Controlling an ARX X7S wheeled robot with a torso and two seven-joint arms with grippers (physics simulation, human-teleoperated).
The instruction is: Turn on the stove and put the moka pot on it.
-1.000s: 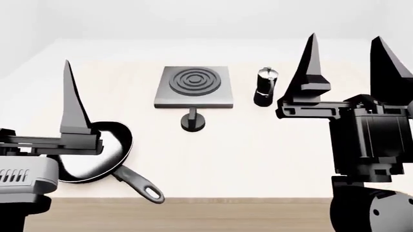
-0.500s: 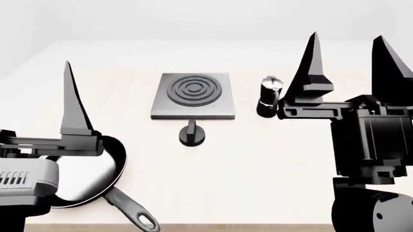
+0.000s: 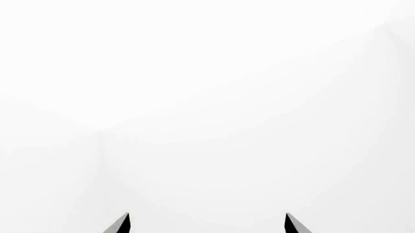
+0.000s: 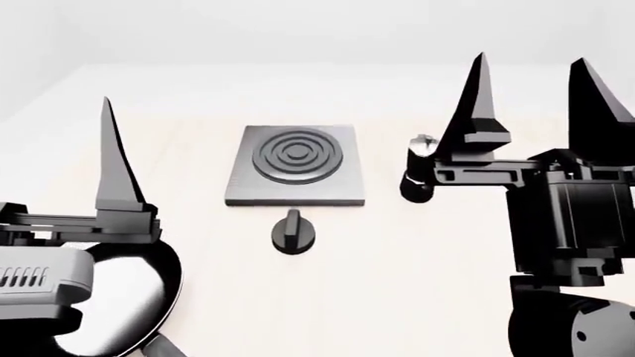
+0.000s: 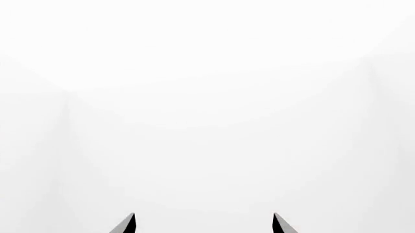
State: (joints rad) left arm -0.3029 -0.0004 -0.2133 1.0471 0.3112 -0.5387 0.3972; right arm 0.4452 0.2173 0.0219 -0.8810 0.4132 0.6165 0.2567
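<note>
Head view is showing the stove [image 4: 296,165] lying flat at table centre, with its knob [image 4: 294,233] sitting just beside its near edge at 6 o'clock. The moka pot [image 4: 418,169] is standing upright at 3 o'clock of the stove, apart from it and partly hidden behind the right pincer [image 4: 536,89]. A pan [image 4: 134,297] is lying at 8 o'clock, low in the frame under the left pincer [image 4: 107,145].

Both pincers are pointing upward, raised above the table. The right pincer is standing spread and holding nothing. Only one finger of the left pincer is showing in the head view; the left wrist view is showing two tips well apart against blank white, so it is also spread and empty.

Handling judgement: the pot is looking rigid, smooth and narrow-waisted, probably light but easy to tip. The waist or the body below the lid is offering the surest hold; the shiny lid is likely slippery. The knob is small and ridged, suiting a pinch across the ridge.

Open table is lying between the pot and the stove, and around the knob. The pan is occupying the near-left corner.
</note>
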